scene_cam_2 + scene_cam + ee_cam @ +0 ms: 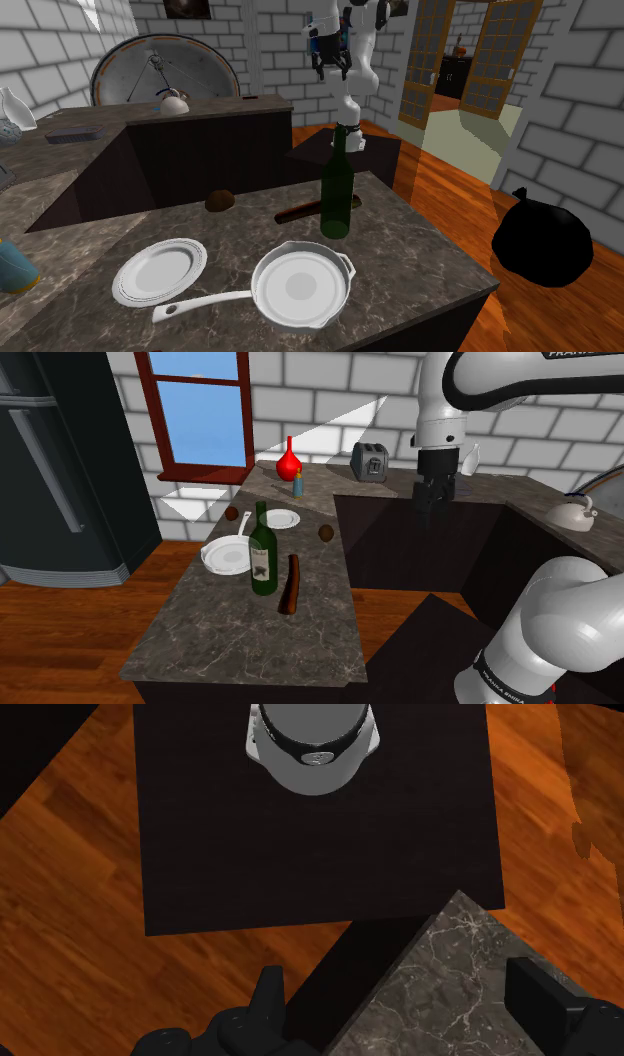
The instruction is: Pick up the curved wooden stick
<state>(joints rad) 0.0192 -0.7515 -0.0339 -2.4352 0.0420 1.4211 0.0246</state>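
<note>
The curved wooden stick (291, 585) is dark reddish brown and lies flat on the marble counter, just to the shoulder view's right of a green wine bottle (263, 552). In the second exterior view the stick (300, 209) lies partly behind the bottle (337, 188). My gripper (429, 516) hangs high in the air, well away from the stick and over the gap beside the counter. It points downward (333, 72). In the wrist view my gripper (400, 1004) is open, with nothing between the fingers, above a corner of the marble counter (440, 989).
On the counter near the stick are a white pan (228, 554), a white plate (283, 518) and two small brown lumps (327, 533). Farther back stand a red vase (289, 457), a toaster (370, 460) and a kettle (575, 512). A black bag (545, 240) sits on the floor.
</note>
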